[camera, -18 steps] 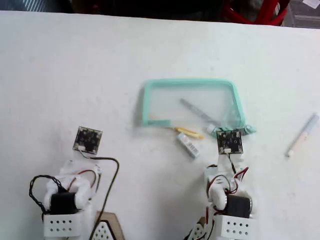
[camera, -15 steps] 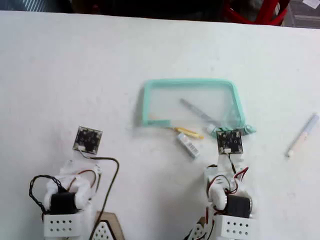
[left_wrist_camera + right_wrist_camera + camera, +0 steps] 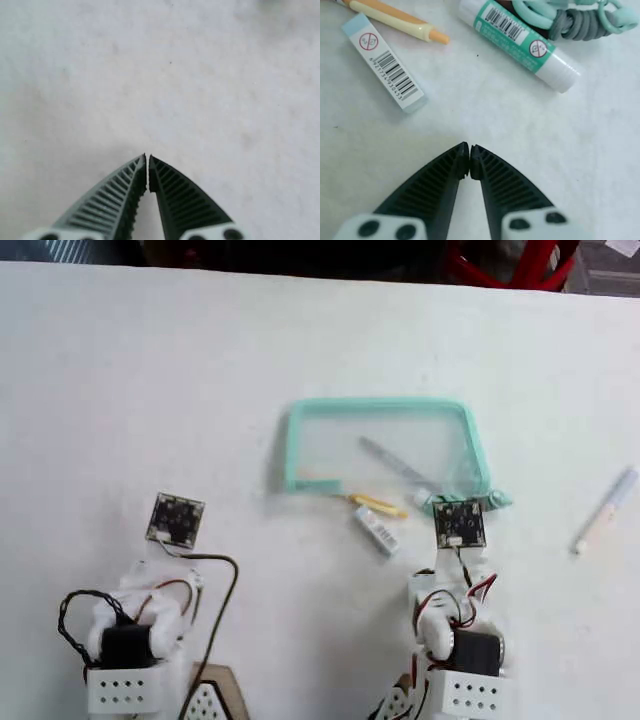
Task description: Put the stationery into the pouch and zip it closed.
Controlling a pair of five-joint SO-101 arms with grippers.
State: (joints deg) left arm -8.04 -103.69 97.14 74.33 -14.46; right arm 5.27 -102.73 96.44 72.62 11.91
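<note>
Picking up seems not yet begun: the right hand, closed tight and empty, hangs just behind the eraser and glue stick, pouch beyond them. Next, it must open.

1. In the high view, diffuse light falls evenly on the desk. Its white surface is bright, almost washed out.
2. Beyond the desk edge behind the pouch, the room is dark.
3. The pouch casts a faint, soft shadow along its rim.
4. Near the pouch, the eraser and the glue stick cast thin, soft shadows.
</note>
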